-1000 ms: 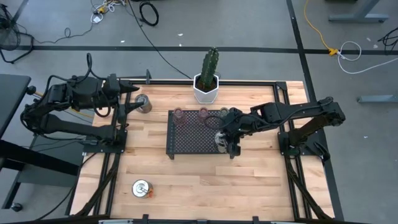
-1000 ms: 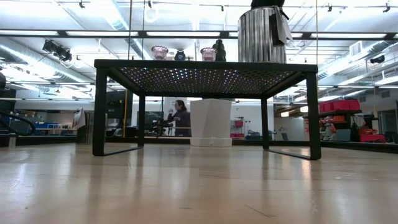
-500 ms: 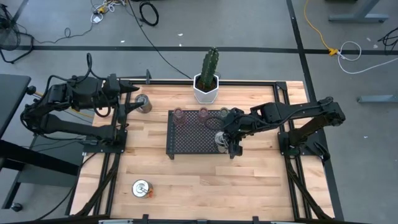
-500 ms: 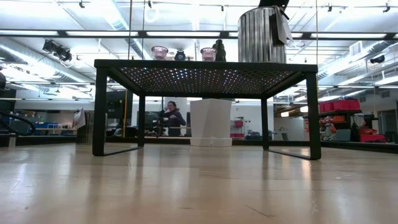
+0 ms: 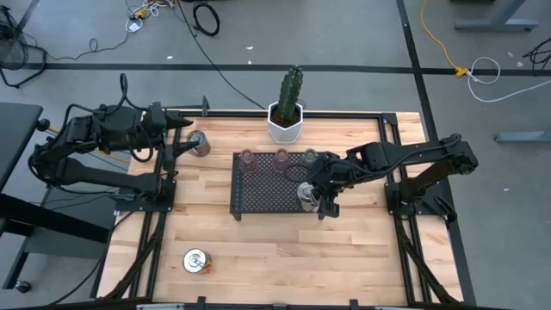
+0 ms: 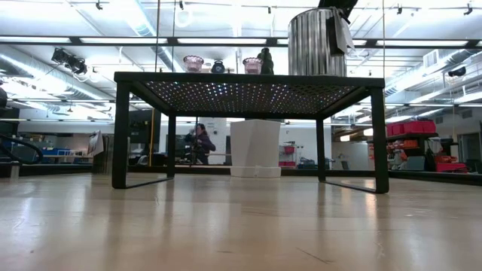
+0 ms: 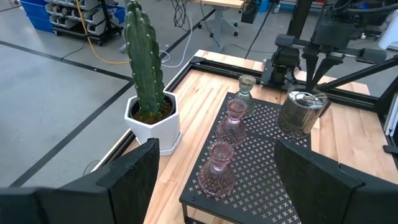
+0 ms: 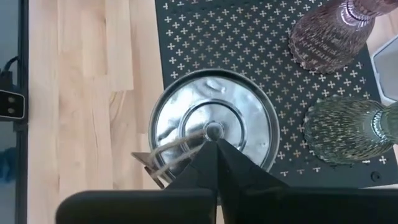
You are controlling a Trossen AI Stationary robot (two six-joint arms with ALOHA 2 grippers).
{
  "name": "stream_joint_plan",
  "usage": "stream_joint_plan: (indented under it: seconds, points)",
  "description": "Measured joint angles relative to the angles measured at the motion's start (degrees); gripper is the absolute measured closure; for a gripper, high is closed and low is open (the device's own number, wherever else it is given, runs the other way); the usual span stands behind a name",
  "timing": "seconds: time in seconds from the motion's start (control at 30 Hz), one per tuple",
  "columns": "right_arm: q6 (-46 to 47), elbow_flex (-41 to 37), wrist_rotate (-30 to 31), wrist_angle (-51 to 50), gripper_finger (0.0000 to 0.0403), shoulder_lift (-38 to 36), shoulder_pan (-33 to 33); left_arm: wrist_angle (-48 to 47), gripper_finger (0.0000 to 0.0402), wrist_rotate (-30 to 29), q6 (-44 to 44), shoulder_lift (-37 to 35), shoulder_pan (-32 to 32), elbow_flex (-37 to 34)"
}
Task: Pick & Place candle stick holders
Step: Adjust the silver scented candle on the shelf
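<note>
Beside silver holder point(image 5: 306, 194): glass cups point(image 5: 281, 158).

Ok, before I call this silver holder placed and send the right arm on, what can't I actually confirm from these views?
- Right gripper: in the right wrist view its shut fingers hide part of the silver holder, so touching or clear cannot be told.
- High view: the arm covers that holder.
- Low view: the mesh tray hides how the glass holders sit.
- Silver holder by the left gripper: too small to judge.

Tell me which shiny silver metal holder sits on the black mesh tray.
The silver metal holder under the right hand, at the black mesh tray's corner; the other two stand on wood.
</note>
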Motion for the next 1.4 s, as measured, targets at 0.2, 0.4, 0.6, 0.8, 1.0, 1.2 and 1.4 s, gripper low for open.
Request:
stream_joint_plan:
  seconds: [0.2,0.4,0.6,0.8,1.0,1.2,1.4]
  points:
    - [0.04,0.0,0.0,-2.24,0.0401,0.02,-0.04,0.0,0.0083,-0.02,-0.01,0.01,-0.01,-0.02]
    - [0.04,0.0,0.02,-2.97,0.0401,0.02,-0.39,0.0,0.0083,-0.01,-0.01,-0.01,0.0,0.0]
    - [0.04,-0.02,0.04,-3.97,0.0401,0.68,-1.25,0.0,0.0083,-0.01,-0.01,0.0,0.02,0.0]
    - [0.04,-0.02,0.14,-4.02,0.0401,0.79,-1.95,0.0,0.0083,-0.02,-0.01,-0.01,-0.01,0.0]
    - [0.01,-0.02,2.58,-4.26,0.0401,0.81,-2.03,0.0,0.0083,-0.02,-0.01,-0.01,0.0,0.0]
    - [-0.18,-0.02,1.38,-4.26,0.0401,0.81,-2.05,0.0,0.0083,-0.02,0.03,0.0,0.01,0.0]
    - [-0.6,0.02,1.24,-4.9,0.0402,0.81,-2.03,0.0,0.0083,-0.02,0.06,0.01,0.01,0.0]
